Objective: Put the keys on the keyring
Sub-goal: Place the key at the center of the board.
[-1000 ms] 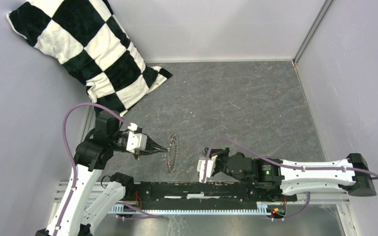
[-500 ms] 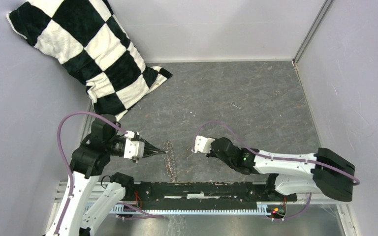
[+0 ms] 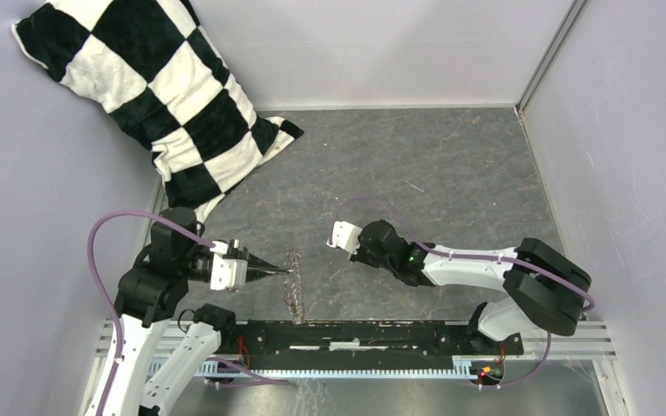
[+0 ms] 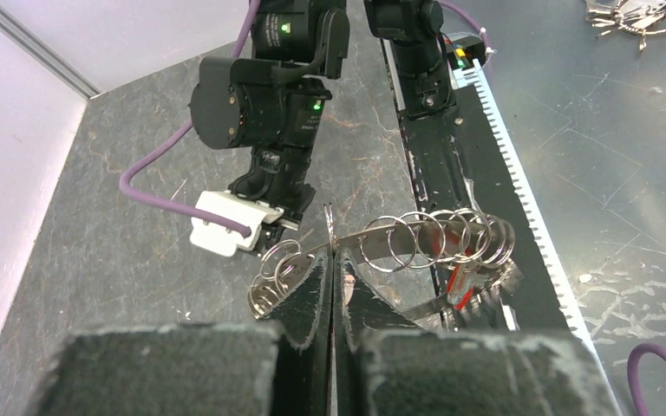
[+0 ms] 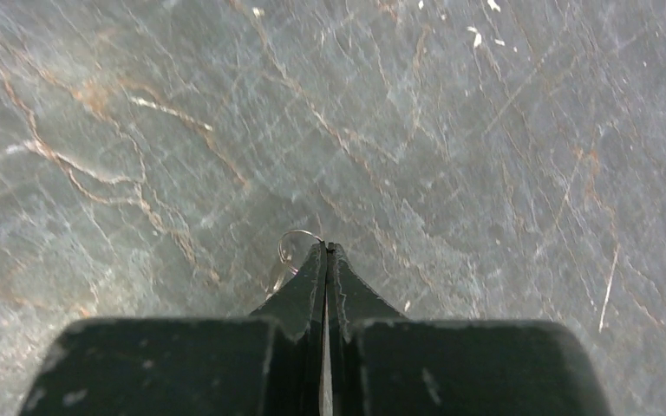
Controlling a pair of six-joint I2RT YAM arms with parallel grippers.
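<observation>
Right, my left gripper [image 4: 332,260] is clenched on the jagged chain of small silver metal rings [image 4: 416,238]. Near that chain's right side, my right gripper [image 5: 325,250] pinches the tiny silver-grey metal key [image 5: 282,276]. Such a thin hold could let the key twist or drop during threading.

The keyring [image 4: 416,236] was a chain of small silver wire rings with a small red tag [image 4: 456,279] among them. It was pinched at one ring between the closed fingers of the left hand [image 4: 333,260] and stretched across the middle of the left wrist view. From above it showed edge-on, a thin line at lower centre-left [image 3: 296,286]. The key [image 5: 286,260], tiny and silver-grey with a small wire loop, sat at the tip of the closed right hand [image 5: 325,251], mid-frame over the grey surface [image 5: 486,156].
</observation>
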